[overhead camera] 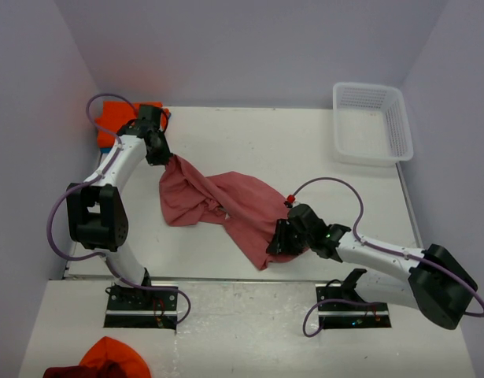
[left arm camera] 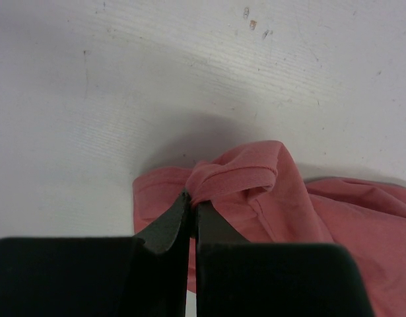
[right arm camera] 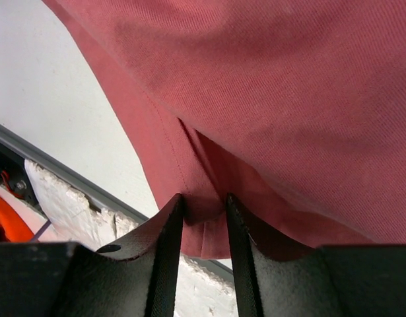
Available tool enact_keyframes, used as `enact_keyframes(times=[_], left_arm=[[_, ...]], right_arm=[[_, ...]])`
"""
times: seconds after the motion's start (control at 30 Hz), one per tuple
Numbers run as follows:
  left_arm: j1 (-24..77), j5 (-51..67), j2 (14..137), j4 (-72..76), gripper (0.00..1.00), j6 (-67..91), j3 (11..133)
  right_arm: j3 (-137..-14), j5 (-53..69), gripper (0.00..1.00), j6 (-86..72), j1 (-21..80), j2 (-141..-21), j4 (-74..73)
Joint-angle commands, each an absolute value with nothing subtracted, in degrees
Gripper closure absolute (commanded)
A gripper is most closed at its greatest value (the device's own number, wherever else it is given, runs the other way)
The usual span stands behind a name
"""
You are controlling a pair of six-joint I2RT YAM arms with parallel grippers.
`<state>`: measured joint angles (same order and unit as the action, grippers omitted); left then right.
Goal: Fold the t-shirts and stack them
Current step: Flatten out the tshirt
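The salmon-red t-shirt (overhead camera: 218,201) hangs crumpled and stretched between my two grippers over the middle of the table. My left gripper (overhead camera: 164,157) is shut on a bunched fold at the shirt's upper left; in the left wrist view the jaws (left arm camera: 191,199) pinch that fold of the shirt (left arm camera: 288,205). My right gripper (overhead camera: 279,240) is closing on the shirt's lower right hem; in the right wrist view (right arm camera: 204,206) the hem of the shirt (right arm camera: 288,99) sits between the jaws. A bright orange t-shirt (overhead camera: 108,122) lies at the back left corner, partly under the left arm. The teal-blue t-shirt peeks out from under the orange one.
A white lattice basket (overhead camera: 371,122) stands at the back right corner. Orange and dark red cloth (overhead camera: 108,362) lies on the lower ledge at the front left. The table's front edge (right arm camera: 57,173) runs just below my right gripper. Walls close in the table on three sides.
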<state>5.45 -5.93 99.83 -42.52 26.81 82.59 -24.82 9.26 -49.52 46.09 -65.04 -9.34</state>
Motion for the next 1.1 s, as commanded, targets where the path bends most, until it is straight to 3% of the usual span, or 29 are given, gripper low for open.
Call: enact_keyframes(times=[0.0, 0.17, 0.67, 0.83, 1.07], left_arm=[[5.89, -4.66, 97.38, -40.61, 1.0, 25.4, 81.91], [5.89, -4.83, 97.29, -40.43, 1.0, 25.31, 81.74], [6.33, -4.66, 97.38, -40.25, 1.0, 25.05, 81.3], [6.33, -4.48, 97.38, -40.17, 1.0, 24.96, 81.21], [8.87, -6.85, 94.76, -40.52, 1.0, 25.05, 80.33]], right_arm=[[-26.28, 8.7, 0.67, -49.48, 46.41, -65.83, -8.7], [-27.24, 8.53, 0.75, -49.22, 46.67, -66.18, -9.05], [-34.19, 2.99, 0.79, -45.35, 47.28, -68.38, -15.55], [-34.63, 3.69, 1.0, -44.82, 47.37, -68.47, -15.56], [-42.52, -4.02, 1.0, -39.82, 47.64, -65.92, -24.65]])
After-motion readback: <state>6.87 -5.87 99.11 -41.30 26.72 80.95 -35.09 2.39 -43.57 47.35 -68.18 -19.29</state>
